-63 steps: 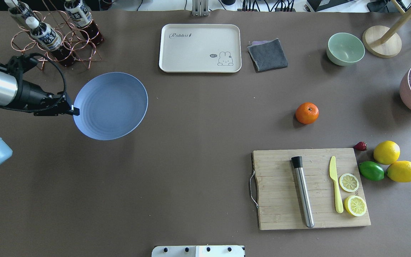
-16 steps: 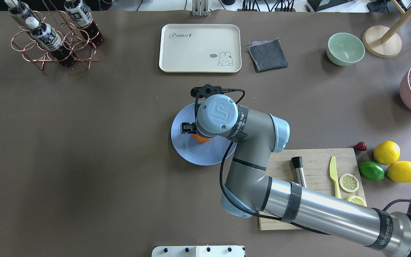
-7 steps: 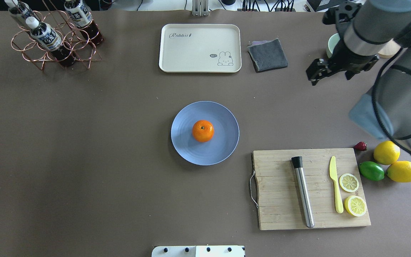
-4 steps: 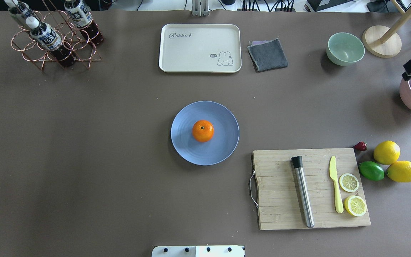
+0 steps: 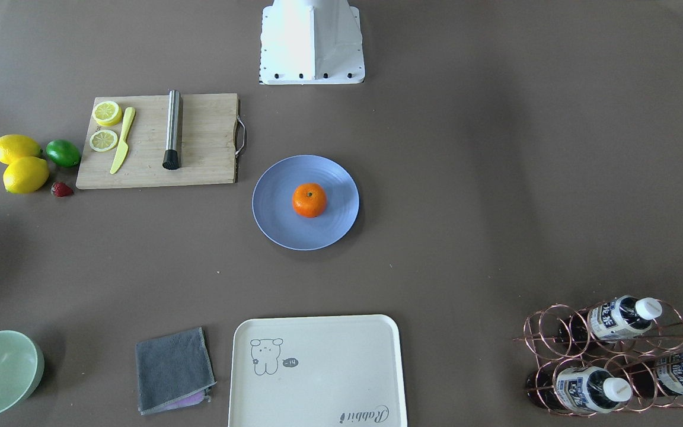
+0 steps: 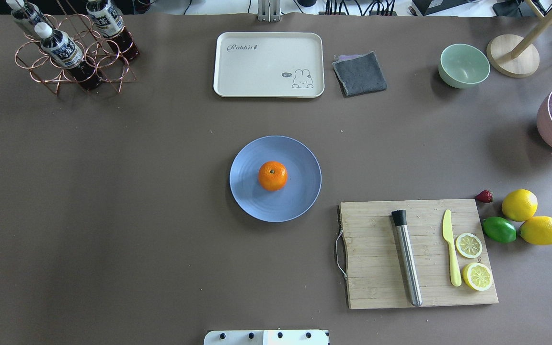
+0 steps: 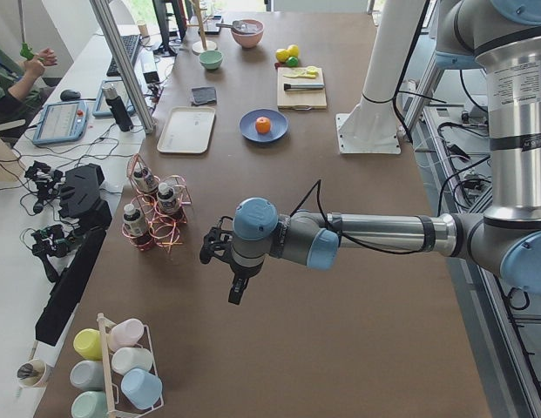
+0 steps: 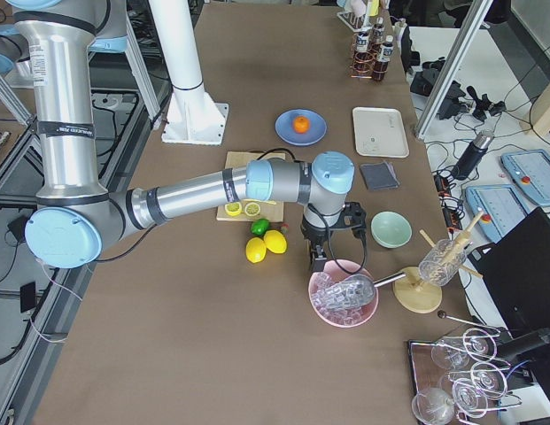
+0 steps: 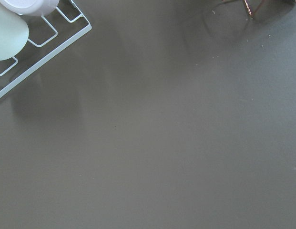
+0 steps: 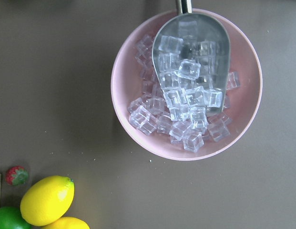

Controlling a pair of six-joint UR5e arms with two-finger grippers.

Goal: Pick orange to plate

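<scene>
The orange (image 6: 272,176) sits upright, stem dot up, near the middle of the light blue plate (image 6: 295,203) at the table's centre; the front-facing view shows the same orange (image 5: 309,200) on the plate (image 5: 276,228). Nothing touches either. Neither arm shows in the overhead or front-facing views. My left gripper (image 7: 236,292) hangs over bare table far from the plate, close to the bottle rack. My right gripper (image 8: 317,260) hovers beside the pink ice bowl. I cannot tell whether either is open or shut, and no fingers show in the wrist views.
A cutting board (image 6: 376,268) with a muddler, knife and lemon slices lies right of the plate, with lemons (image 6: 519,204) and a lime (image 6: 499,229) beyond. A cream tray (image 6: 269,64), grey cloth, green bowl (image 6: 464,65), ice bowl (image 10: 186,86) and bottle rack (image 6: 65,52) line the far side.
The right arm set the orange on the plate, let go and drew back to the right. Half a second ago its tip still showed at the overhead view's right edge; now it is gone from there.
</scene>
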